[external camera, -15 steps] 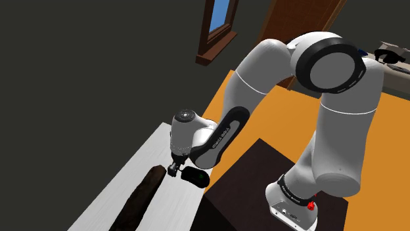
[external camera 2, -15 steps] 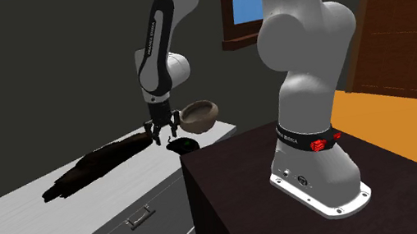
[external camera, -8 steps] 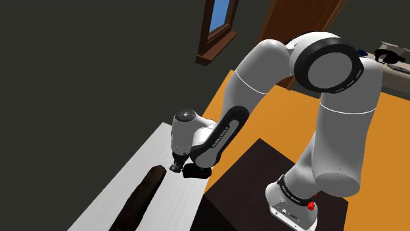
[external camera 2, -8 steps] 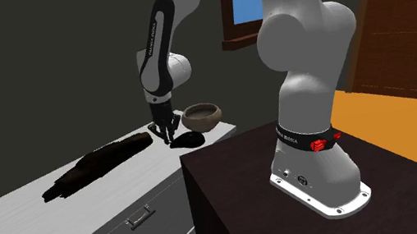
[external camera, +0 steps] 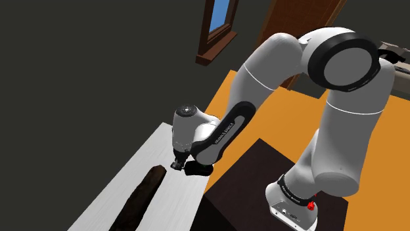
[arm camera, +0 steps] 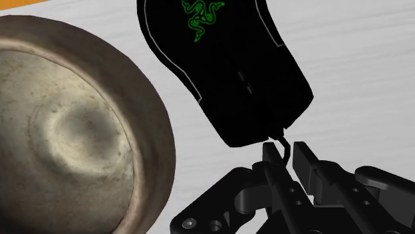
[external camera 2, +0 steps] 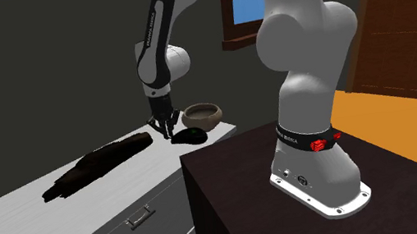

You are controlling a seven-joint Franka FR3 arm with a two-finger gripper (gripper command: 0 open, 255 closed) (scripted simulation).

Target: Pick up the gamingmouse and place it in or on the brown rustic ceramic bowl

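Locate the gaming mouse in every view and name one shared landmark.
Shoulder view: gaming mouse low centre, beside the gripper.
Second exterior view: left of centre, between gripper and bowl.
Wrist view: ahead of the gripper, mouse with bowl alongside.
Shared landmark: the gripper.

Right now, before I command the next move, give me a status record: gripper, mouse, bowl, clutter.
bowl: brown, upright, empty
gaming mouse: black, green logo, beside the bowl, not in it
gripper: fingers almost together, pinching the gaming mouse's thin front tip
dark bark-like piece: lying on the white counter, apart from the gaming mouse
lift: cannot tell whether gaming mouse is off counter
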